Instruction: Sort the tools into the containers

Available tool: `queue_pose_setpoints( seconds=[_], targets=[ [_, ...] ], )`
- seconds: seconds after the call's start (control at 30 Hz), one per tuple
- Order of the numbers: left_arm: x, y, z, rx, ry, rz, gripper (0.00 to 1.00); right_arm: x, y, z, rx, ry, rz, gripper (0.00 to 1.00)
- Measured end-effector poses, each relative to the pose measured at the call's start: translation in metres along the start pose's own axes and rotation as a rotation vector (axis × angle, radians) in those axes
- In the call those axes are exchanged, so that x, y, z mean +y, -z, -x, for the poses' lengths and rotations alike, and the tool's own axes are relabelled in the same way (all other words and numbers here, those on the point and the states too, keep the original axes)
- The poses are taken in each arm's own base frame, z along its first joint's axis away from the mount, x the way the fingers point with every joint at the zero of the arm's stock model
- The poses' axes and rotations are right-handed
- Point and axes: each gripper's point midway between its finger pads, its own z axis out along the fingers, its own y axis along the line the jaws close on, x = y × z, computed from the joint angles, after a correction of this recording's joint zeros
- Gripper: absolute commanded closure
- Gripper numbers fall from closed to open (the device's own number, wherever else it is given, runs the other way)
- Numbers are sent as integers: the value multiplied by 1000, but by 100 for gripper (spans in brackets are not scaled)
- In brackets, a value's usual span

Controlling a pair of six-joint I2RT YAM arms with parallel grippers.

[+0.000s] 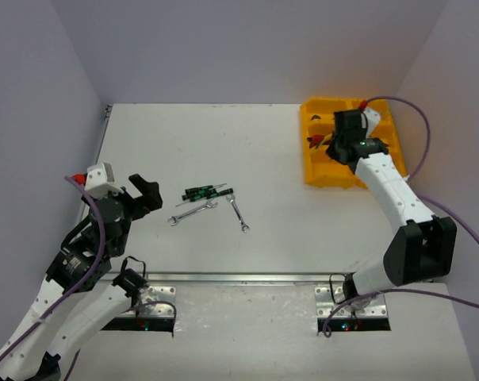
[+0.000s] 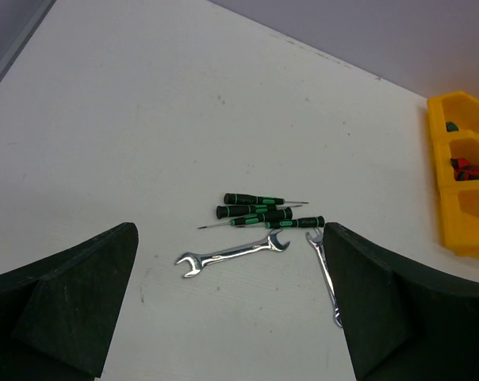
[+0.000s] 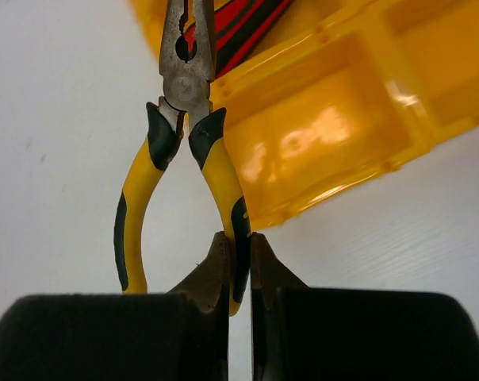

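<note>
I'm scanning the wide white table (image 1: 224, 143) and judging myself roughly midway through the sort. The bright yellow plastic six-compartment tray (image 1: 323, 176) at the far right is already carrying red-and-black cutters (image 3: 243, 20) in one compartment. Something green is showing in another, too small for me to name. Lying out in the open, well apart from the tray, are two silver open-ended wrenches (image 2: 233, 254). Just beyond them is a tight cluster of green-and-black screwdrivers (image 2: 251, 210), so all of those are waiting to be sorted. My right arm is stretching far out over the tray's left side with the wrist tipping downward. My right pincer (image 3: 239, 242) is clamping tight on one handle of the yellow-and-black-handled steel pliers (image 3: 188, 87). Their nose is reaching across the tray's rim toward the cutters' compartment while the handles are hanging over bare table just beside it. I can't tell whether the nose is touching anything. My left arm is crouching at the table's near left. Its left pincer (image 2: 230, 236) is gaping as wide as it goes, gripping nothing, and facing the wrenches and screwdrivers from a distance.
</note>
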Motion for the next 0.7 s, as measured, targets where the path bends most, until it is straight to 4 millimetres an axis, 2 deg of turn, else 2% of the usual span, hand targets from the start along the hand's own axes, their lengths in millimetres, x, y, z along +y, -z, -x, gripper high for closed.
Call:
queue_pose_setpoints(
  seconds=[0.07, 0.13, 0.23, 0.3, 0.47, 0.6, 0.7],
  targets=[
    [0, 0, 0, -1, 1, -3, 0, -43, -20, 29, -16, -63, -106, 100],
    [-1, 1, 1, -1, 2, -7, 0, -80, -38, 49, -15, -112, -198, 100],
    [-3, 1, 1, -1, 3, -19, 0, -106, -66, 71, 13, -157, -263, 100],
    [-5, 1, 1, 0, 4, -26, 0, -117, -86, 76, 35, -185, -287, 100],
    [-7, 1, 0, 5, 4, -38, 0, -141, -122, 60, 121, -245, -342, 100],
    [-8, 2, 0, 9, 3, -47, 0, -145, -142, 49, 183, -336, -324, 100],
    [-9, 2, 0, 9, 5, -55, 0, -148, -158, 51, 201, -383, -316, 100]
  ],
)
